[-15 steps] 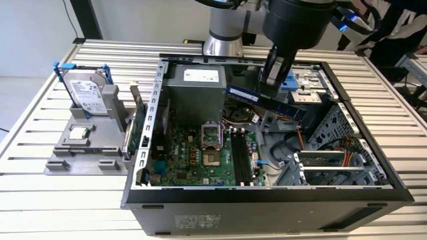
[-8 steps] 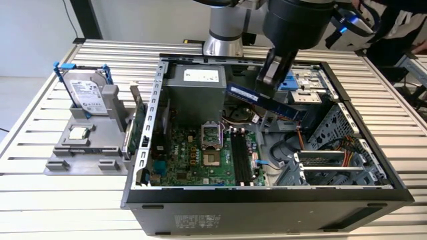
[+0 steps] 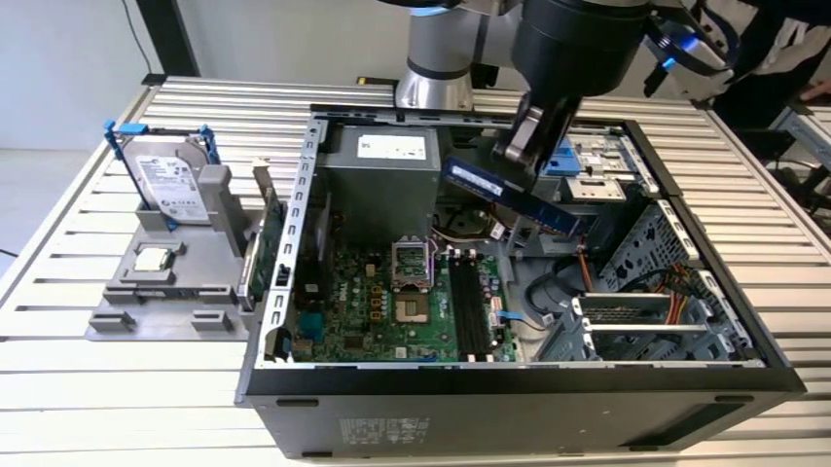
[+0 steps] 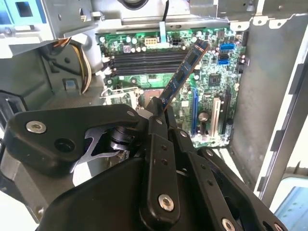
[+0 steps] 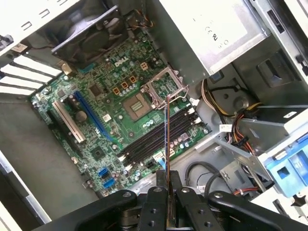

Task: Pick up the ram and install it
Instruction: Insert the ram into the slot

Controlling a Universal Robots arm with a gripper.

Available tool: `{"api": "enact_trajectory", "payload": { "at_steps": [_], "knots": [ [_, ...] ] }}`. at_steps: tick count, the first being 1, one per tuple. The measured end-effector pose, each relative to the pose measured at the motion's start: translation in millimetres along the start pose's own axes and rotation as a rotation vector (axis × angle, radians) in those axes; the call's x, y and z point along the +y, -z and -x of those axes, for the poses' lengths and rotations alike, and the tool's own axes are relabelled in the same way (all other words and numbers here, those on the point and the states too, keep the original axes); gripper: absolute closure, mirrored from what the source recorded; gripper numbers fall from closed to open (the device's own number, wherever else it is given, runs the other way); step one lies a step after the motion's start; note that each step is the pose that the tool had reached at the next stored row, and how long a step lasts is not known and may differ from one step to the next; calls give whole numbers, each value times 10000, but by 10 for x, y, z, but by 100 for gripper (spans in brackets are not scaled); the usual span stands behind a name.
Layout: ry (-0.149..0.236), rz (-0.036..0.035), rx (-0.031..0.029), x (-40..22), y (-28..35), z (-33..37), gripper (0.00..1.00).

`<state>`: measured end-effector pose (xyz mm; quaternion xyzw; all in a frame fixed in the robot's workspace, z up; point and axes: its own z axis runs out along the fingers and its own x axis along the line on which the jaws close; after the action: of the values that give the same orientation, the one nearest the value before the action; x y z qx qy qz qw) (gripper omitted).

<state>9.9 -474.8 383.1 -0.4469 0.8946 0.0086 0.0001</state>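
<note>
The ram (image 3: 520,197) is a thin dark stick held tilted above the open computer case, over the motherboard (image 3: 377,311). My gripper (image 3: 523,161) is shut on its middle. In the second wrist view the ram (image 4: 185,72) juts out from my gripper (image 4: 159,109) toward the board. Seen edge-on in the first wrist view, the ram (image 5: 167,139) rises from my gripper (image 5: 168,182) and hangs over the black memory slots (image 5: 159,134). Those slots (image 3: 470,306) lie to the exterior view's right of the CPU socket (image 3: 413,311), well below the stick.
The case walls (image 3: 520,389) surround the board, with a power supply (image 3: 389,156) at the back and a drive cage with cables (image 3: 636,321) on the exterior view's right. A grey fixture (image 3: 143,311) outside the case holds a hard drive (image 3: 169,180), a processor (image 3: 154,259) and a green card (image 3: 267,243).
</note>
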Motion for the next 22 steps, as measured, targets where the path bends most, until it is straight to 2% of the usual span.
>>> {"api": "enact_trajectory", "payload": {
  "at_steps": [8,22],
  "knots": [
    [-1038,-8,-16,0,0,0,100],
    [-3465,-28,-53,0,-1,0,100]
  ]
}}
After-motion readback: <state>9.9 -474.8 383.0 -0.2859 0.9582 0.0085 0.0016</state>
